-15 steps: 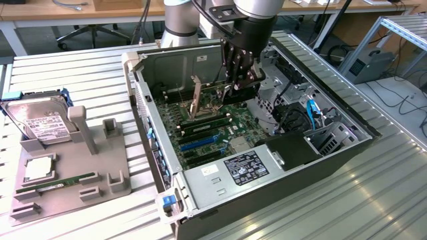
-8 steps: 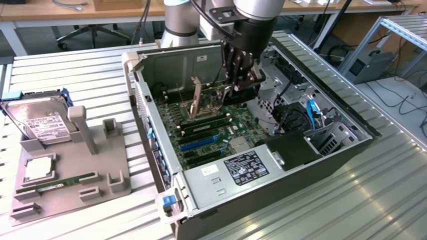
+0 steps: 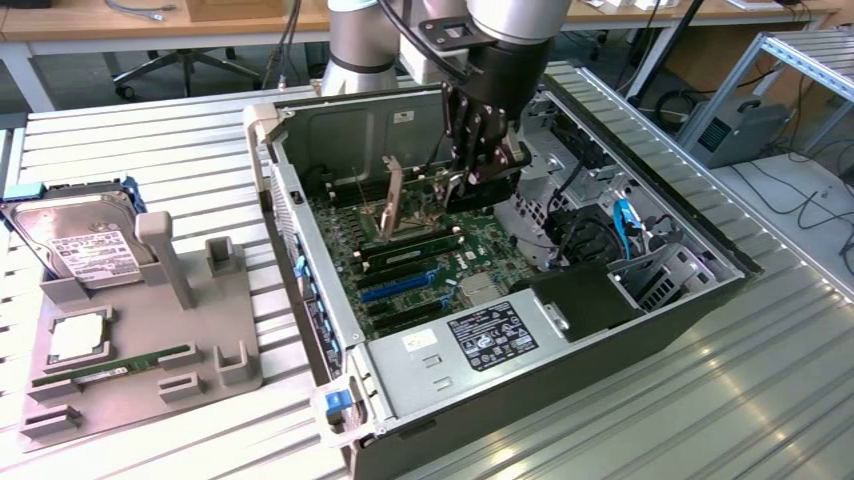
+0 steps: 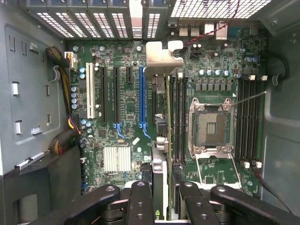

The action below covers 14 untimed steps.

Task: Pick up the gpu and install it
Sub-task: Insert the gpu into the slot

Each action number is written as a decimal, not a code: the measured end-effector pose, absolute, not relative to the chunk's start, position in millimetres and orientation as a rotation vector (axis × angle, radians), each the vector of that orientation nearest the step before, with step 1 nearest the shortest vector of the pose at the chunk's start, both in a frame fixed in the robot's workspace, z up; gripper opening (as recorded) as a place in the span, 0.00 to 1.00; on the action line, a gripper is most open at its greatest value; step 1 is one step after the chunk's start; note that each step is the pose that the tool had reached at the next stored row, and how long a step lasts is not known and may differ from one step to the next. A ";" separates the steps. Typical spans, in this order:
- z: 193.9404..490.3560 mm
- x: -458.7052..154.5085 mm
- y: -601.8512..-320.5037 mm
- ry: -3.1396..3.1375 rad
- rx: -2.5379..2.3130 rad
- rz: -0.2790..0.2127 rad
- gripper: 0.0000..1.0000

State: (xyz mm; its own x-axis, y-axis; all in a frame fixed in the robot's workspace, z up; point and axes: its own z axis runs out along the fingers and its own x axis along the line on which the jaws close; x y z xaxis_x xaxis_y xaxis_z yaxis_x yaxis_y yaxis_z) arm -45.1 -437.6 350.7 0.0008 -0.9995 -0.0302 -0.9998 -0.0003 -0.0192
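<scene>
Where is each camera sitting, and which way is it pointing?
Exterior view: off the arm, raised, looking down at the open grey computer case; the robot's grey arm and black tool show.
Wrist view: on the wrist, looking along the tool onto the green motherboard; the tool's black fingers show.
Both show the tool, the motherboard and the thin brown circuit card with a silver bracket that the tool grips.

Ribbed metal table (image 3: 160, 140): open computer case (image 3: 561, 395) at centre; grey parts holder (image 3: 127, 402) at 8 o'clock (close beside case).
</scene>
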 end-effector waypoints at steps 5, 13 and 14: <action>349.5 -45.2 -438.4 2.196 -2.197 0.012 0.27; 347.7 -45.1 -439.5 2.196 -2.197 0.012 0.27; 347.5 -45.2 -439.6 2.196 -2.197 0.012 0.27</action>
State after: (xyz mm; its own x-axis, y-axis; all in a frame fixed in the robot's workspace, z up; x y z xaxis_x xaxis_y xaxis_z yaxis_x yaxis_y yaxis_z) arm -45.2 -439.6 347.5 0.0008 -0.9995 -0.0302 -0.9998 -0.0002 -0.0192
